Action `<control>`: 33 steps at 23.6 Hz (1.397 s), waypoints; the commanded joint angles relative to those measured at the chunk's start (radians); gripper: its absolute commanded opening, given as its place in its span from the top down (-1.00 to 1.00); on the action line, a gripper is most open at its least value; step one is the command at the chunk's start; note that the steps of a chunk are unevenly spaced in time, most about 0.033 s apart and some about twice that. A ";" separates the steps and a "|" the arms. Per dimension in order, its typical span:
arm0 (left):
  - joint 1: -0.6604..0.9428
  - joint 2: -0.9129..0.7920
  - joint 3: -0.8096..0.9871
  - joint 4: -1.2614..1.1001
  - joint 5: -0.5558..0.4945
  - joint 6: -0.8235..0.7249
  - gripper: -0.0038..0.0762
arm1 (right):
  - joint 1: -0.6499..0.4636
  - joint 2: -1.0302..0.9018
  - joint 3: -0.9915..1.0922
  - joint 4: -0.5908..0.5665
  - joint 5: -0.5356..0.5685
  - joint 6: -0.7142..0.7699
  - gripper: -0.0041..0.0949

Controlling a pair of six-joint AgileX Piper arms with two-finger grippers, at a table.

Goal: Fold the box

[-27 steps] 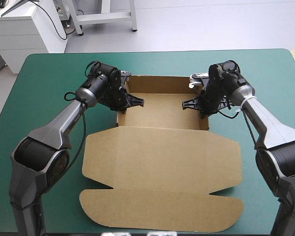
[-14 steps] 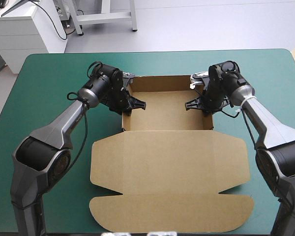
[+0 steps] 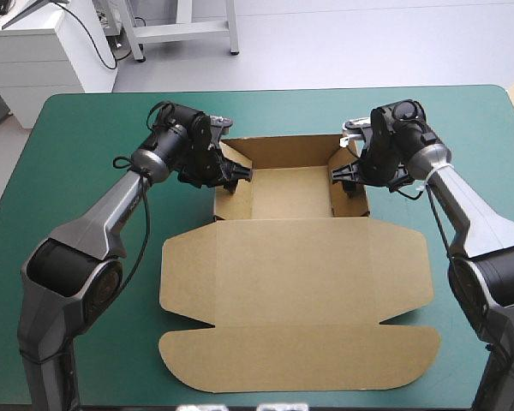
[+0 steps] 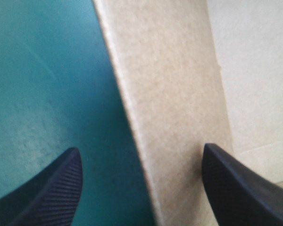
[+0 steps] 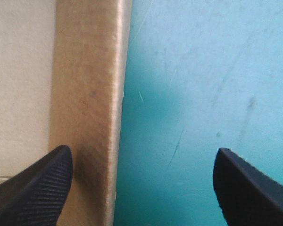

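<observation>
Partly done: box (image 3: 291, 195) walls were raised, lid (image 3: 295, 278) left flat.
Left gripper (image 3: 238, 175), right gripper (image 3: 340, 175) were spread open astride side walls, nothing gripped.

Bright, even light pours from overhead across the teal-green surface (image 3: 77, 145), shadows faint and soft, the box (image 3: 295, 274) floor dimmer beside its raised walls, a pale sheen along one wall's edge.

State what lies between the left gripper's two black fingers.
The raised side wall of the brown board box and a strip of teal-green table cover, seen in the left wrist view.
</observation>
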 commanded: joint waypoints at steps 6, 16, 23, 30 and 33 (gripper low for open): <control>0.023 -0.139 -0.135 -0.026 0.056 0.018 -0.05 | -0.011 -0.122 -0.135 0.022 0.011 0.010 -0.63; 0.023 -0.368 0.044 -0.034 0.056 0.094 0.92 | -0.011 -0.235 -0.114 0.053 0.011 0.046 -0.63; 0.023 -0.777 0.538 -0.017 0.001 0.108 0.92 | -0.011 -0.149 -0.114 0.053 0.011 0.024 -0.63; 0.023 -1.148 0.943 0.016 -0.077 0.157 0.92 | -0.015 -0.008 -0.114 0.083 0.009 -0.005 -0.63; 0.023 -1.300 1.084 0.016 -0.131 0.151 0.92 | -0.023 0.051 -0.114 0.085 0.008 -0.005 -0.62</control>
